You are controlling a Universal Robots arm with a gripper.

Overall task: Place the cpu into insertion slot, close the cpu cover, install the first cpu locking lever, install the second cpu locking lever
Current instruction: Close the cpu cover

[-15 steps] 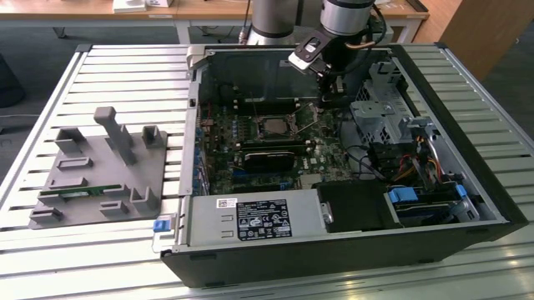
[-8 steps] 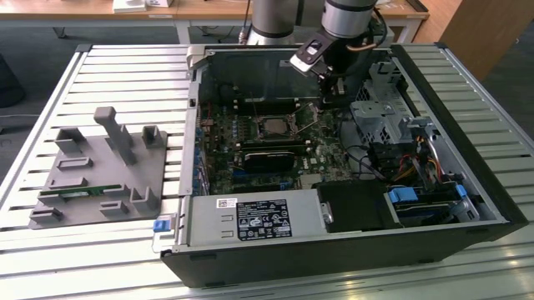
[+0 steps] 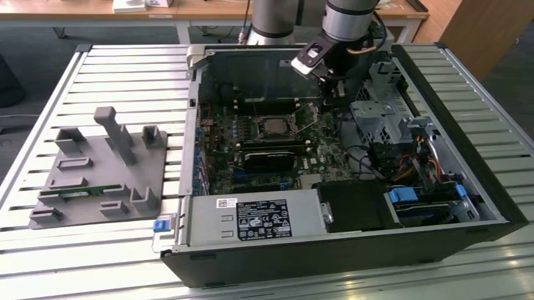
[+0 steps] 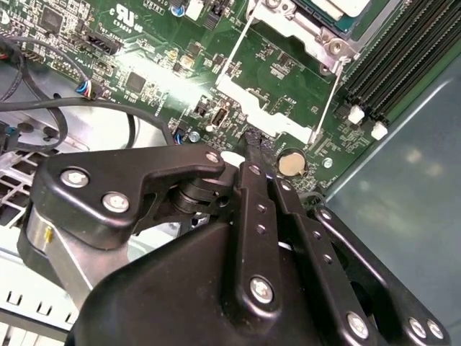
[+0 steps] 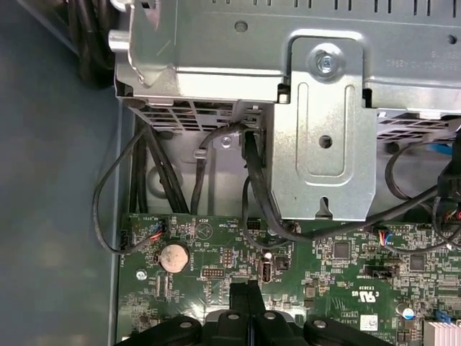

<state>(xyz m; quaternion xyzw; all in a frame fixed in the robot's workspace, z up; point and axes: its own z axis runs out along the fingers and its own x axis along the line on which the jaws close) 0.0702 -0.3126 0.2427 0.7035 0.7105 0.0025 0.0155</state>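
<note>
Silvery slat table (image 3: 125,69), open PC case (image 3: 334,262) on it: my gripper (image 5: 245,292) is hanging over the motherboard (image 3: 219,150), jaws pinched together, gripping nothing.
Going across from the exterior view's left: grey parts fixture (image 3: 92,181), then the socket w/ the cpu (image 4: 335,7) sitting in it and the cpu cover (image 4: 306,30) standing open beside it, then me just beside, then the drive cage (image 3: 379,122). Two thin lever rods (image 4: 325,97) are standing off the socket, unlatched I reckon, so closing the cpu cover is the step in hand. Doing it well, imo: holding closed tips by the cover's edge, staying still and low, not scraping the board. Room's tight, w/ cables (image 5: 253,176) crowding; wood desks (image 3: 209,7) are showing beyond.
</note>
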